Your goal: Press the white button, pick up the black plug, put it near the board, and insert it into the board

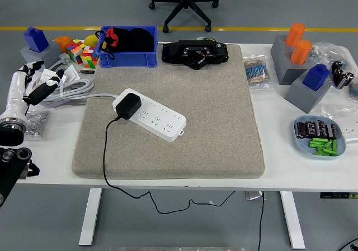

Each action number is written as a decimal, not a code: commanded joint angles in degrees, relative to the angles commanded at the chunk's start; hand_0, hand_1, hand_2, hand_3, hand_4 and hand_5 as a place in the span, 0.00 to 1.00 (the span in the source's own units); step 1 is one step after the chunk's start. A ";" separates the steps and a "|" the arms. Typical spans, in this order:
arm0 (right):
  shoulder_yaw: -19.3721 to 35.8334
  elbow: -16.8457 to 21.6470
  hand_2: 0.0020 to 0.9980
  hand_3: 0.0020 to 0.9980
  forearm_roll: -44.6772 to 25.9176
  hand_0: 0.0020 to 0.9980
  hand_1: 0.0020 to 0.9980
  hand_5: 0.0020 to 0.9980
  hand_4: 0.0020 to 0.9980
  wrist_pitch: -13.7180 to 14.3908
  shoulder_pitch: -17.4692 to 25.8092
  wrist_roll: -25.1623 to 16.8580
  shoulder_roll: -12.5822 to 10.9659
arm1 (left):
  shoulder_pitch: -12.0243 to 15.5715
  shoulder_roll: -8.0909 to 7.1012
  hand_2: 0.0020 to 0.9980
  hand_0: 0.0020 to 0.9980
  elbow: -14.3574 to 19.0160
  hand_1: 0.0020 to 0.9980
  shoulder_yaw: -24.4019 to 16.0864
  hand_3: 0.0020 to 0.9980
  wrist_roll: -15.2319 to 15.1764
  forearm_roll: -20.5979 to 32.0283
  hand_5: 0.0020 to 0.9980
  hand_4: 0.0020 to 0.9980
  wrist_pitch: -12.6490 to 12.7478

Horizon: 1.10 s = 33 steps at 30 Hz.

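Black plug (127, 105) is being shown seated in the white board (149, 113) on the grey mat (168, 111), its cord trailing off the table's near edge; a snag on that cord is being risked if the plug is lifted carelessly; left hand (31, 80), fingers loosely apart and holding nothing, is being kept well apart at the table's left edge; the right hand is not being shown.

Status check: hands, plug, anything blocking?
Left hand open at the table's left edge, holding nothing; right hand out of view. Black plug seated in the white power strip. Nothing in the way.
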State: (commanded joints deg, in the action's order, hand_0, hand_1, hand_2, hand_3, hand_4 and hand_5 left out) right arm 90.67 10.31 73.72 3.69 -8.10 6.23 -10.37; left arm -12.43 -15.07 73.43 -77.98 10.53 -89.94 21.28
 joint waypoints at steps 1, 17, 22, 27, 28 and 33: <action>0.21 0.00 0.59 0.59 0.15 0.62 0.60 0.37 0.65 -0.02 0.08 0.03 0.13 | 0.10 0.03 0.85 0.89 0.04 0.90 -0.02 0.80 0.01 0.03 0.55 0.81 -0.02; 2.46 0.00 0.60 0.59 2.00 0.63 0.60 0.39 0.65 -0.02 0.18 1.04 0.45 | 1.41 0.63 0.84 0.89 0.80 0.90 -1.22 0.77 0.30 0.39 0.55 0.79 -0.70; 2.91 0.00 0.60 0.59 2.49 0.63 0.60 0.39 0.66 -0.14 -0.10 1.53 0.68 | 1.41 0.76 0.84 0.89 1.00 0.89 -1.08 0.76 0.22 0.41 0.55 0.79 -0.79; 3.22 0.00 0.60 0.59 2.79 0.63 0.60 0.39 0.66 -0.21 -0.32 1.72 0.94 | 1.57 0.77 0.84 0.89 1.14 0.89 -1.08 0.76 0.09 0.52 0.55 0.79 -0.72; 3.23 0.00 0.60 0.59 2.84 0.63 0.61 0.39 0.66 -0.23 -0.36 1.75 0.99 | 1.66 0.78 0.84 0.89 1.14 0.89 -1.11 0.76 0.07 0.52 0.55 0.78 -0.70; 3.19 0.00 0.60 0.59 2.87 0.63 0.61 0.39 0.66 -0.30 -0.53 1.86 1.20 | 1.85 0.76 0.84 0.89 1.16 0.89 -1.08 0.76 0.11 0.53 0.55 0.78 -0.73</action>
State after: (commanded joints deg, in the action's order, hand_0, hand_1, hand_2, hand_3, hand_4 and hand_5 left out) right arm 93.86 10.31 76.59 3.39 -8.63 8.09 -9.17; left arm -10.58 -14.31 74.58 -79.06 10.64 -89.41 20.56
